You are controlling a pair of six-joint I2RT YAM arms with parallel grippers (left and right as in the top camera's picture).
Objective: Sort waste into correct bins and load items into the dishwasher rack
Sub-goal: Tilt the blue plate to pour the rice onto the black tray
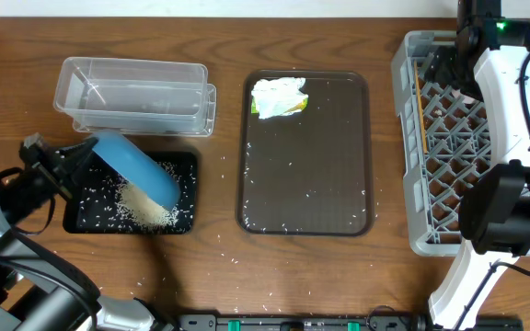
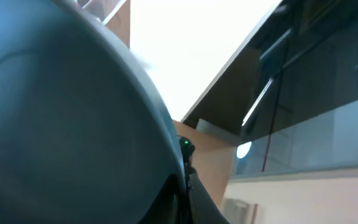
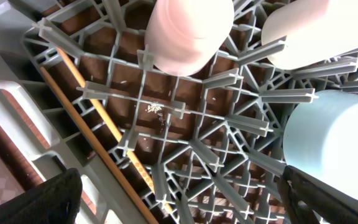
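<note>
The left claw (image 1: 74, 158) is clamped on the rim of the dark blue plate (image 1: 136, 170) near the counter's (image 1: 26, 37) left edge. It holds the plate steeply tilted over the black tray (image 1: 184, 165). The heap of rice (image 1: 145, 204) lies in that tray at the plate's lower edge, with more grains strewn across the tray floor. In the left wrist view the plate (image 2: 61, 112) fills most of the frame.

The clear tub (image 1: 136, 64) sits just beyond the black tray, toward the far edge. The dark brown serving tray (image 1: 306, 165) lies mid-counter. The crumpled napkin with its yellow-green wrapper (image 1: 279, 97) rests in the tray's far left corner, and stray grains dot the tray and the wood near the counter's near edge.

The grey dishwasher rack (image 1: 449, 165) stands at the right edge, with the right arm (image 1: 513, 101) above it. The right claw (image 3: 185, 205) hangs over the lattice, fingers spread wide and gripping nothing. Below it the pink cup (image 3: 188, 31), the white cup (image 3: 297, 31) and the light blue bowl (image 3: 331, 143) stand among the pegs. The chopsticks (image 3: 98, 130) lie along the rack's side.
</note>
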